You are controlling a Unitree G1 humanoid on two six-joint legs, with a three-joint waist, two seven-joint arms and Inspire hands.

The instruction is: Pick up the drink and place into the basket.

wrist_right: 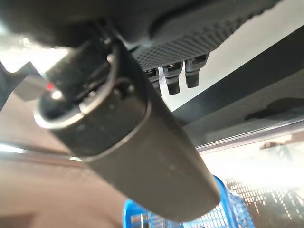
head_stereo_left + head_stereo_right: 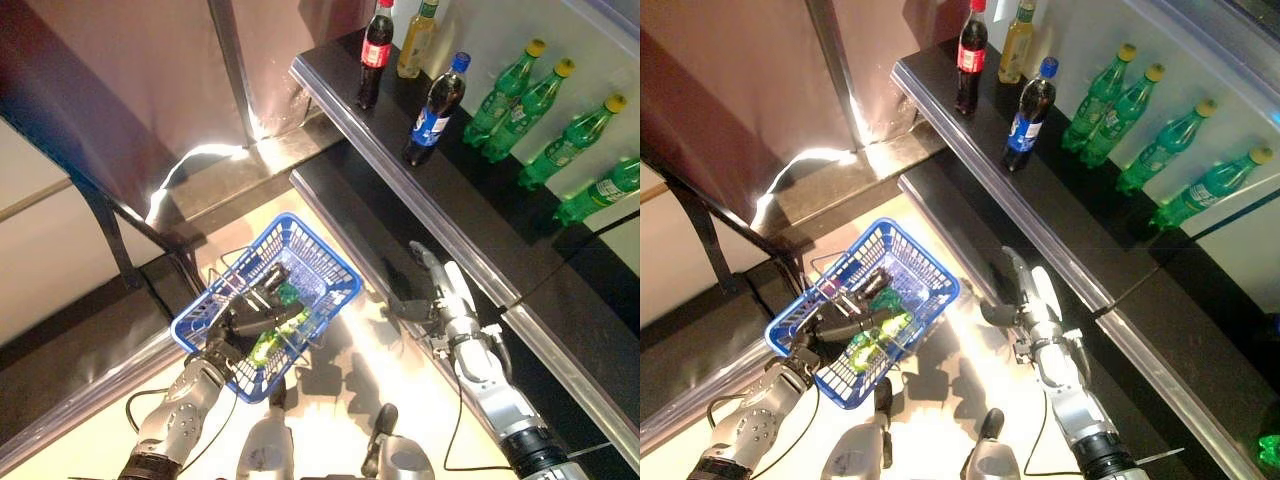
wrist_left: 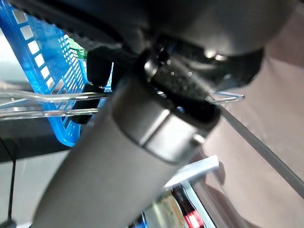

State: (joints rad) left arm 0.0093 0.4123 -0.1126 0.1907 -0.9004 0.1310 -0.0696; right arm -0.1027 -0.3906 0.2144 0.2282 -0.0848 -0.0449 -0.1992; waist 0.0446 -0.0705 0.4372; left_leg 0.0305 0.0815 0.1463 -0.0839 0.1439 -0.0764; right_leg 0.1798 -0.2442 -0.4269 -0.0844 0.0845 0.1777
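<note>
Nearest, the left hand point(image 2: 245, 318) curls its fingers round the wire handle point(image 3: 57, 97) of the blue basket point(image 2: 318, 250), which hangs low with a green bottle point(image 2: 268, 342) already lying inside. Beside it, the right hand point(image 2: 437, 290) is empty, fingers straight and relaxed, pointing up toward the shelf point(image 2: 470, 250). Further up and ahead of that hand, the blue-capped cola bottle point(image 2: 434, 110) stands upright near the shelf edge; the right hand is the nearer one, so the reach looks to be its job.
</note>
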